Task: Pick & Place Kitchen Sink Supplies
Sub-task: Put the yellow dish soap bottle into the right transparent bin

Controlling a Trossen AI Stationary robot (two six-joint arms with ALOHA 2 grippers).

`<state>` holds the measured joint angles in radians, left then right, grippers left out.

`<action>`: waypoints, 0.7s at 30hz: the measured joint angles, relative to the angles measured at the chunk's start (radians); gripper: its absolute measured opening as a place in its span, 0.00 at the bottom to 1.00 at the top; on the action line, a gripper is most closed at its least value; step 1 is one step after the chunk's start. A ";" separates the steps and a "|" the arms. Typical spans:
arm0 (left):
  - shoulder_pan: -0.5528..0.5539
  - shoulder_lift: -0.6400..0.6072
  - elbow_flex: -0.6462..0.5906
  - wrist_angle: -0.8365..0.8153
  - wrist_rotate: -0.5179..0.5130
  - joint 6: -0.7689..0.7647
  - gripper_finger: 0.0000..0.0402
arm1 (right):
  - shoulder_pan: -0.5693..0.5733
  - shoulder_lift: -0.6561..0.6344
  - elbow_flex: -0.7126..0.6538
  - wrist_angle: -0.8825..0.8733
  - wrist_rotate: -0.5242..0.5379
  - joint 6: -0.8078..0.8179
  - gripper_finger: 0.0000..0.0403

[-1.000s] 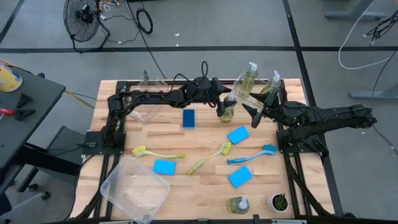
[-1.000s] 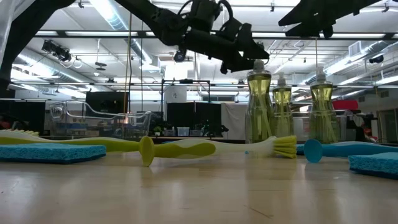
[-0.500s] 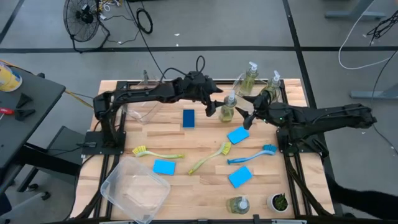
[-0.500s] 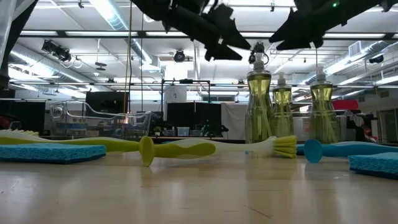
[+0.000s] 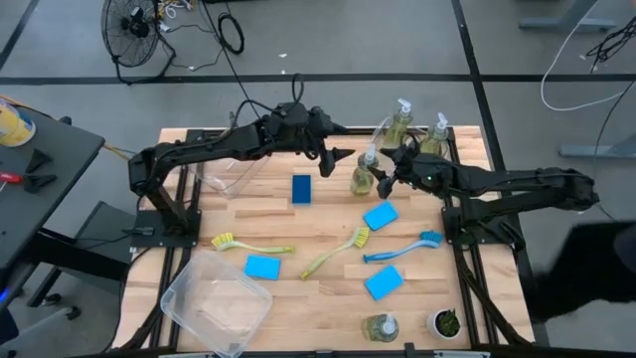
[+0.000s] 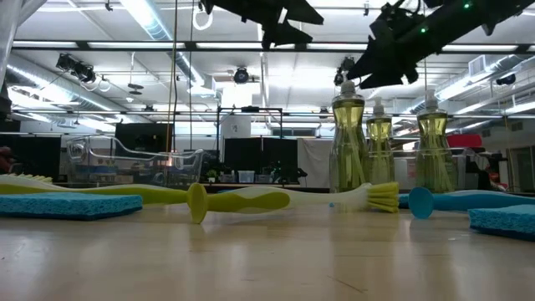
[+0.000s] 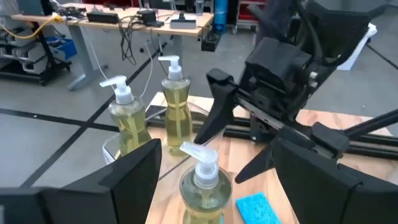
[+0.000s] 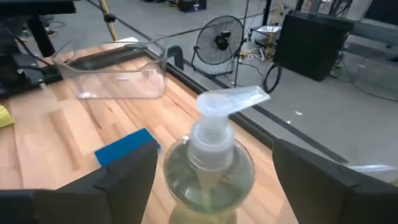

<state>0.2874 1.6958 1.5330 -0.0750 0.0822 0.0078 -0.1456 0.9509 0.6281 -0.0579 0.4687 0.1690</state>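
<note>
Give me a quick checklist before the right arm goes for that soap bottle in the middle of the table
1. Right gripper open: ok.
2. Soap bottle centred between its fingers: ok.
3. Bottle upright on the table: ok.
4. Left gripper out of the way: ok, it has backed off up and away from the bottle.
5. Two rear bottles clear of the approach: ok, they stand apart behind.
6. Fingers low enough to grasp the body: not ok, they are still up at the pump head.

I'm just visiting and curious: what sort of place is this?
Probably a robotics lab or workshop, not a kitchen: a wooden table on a bare marked floor, a floor fan with loose cables, and desks of equipment under exposed ceiling lights.
</note>
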 joint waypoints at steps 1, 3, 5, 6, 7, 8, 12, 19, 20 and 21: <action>0.000 -0.001 0.000 -0.007 -0.003 0.000 0.78 | -0.005 0.012 0.000 0.021 -0.010 -0.012 0.80; 0.000 -0.002 0.000 -0.006 -0.012 -0.003 0.78 | -0.011 0.038 0.000 0.078 -0.029 -0.043 0.81; 0.000 -0.002 0.000 -0.006 -0.019 -0.004 0.78 | -0.016 0.068 0.000 0.111 -0.028 -0.075 0.81; 0.000 -0.002 0.000 -0.006 -0.019 -0.004 0.78 | -0.019 0.081 0.000 0.122 -0.025 -0.081 0.81; 0.000 -0.001 0.000 -0.006 -0.019 -0.004 0.78 | -0.022 0.092 0.000 0.124 -0.017 -0.084 0.80; 0.000 -0.002 0.000 -0.006 -0.019 -0.004 0.78 | -0.027 0.102 0.000 0.130 -0.015 -0.083 0.80; 0.000 -0.002 0.000 -0.006 -0.019 -0.005 0.78 | -0.045 0.136 0.000 0.144 -0.015 -0.080 0.80; 0.000 -0.001 0.000 -0.005 -0.030 -0.005 0.78 | -0.066 0.160 0.000 0.174 -0.013 -0.075 0.79; 0.000 -0.001 0.000 -0.005 -0.031 -0.005 0.78 | -0.066 0.160 0.000 0.183 -0.013 -0.076 0.78; 0.000 -0.002 0.000 -0.005 -0.034 -0.005 0.78 | -0.065 0.160 0.000 0.190 -0.014 -0.076 0.76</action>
<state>0.2878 1.6942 1.5326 -0.0803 0.0483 0.0029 -0.2108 1.1110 0.6281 0.1319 0.4552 0.0933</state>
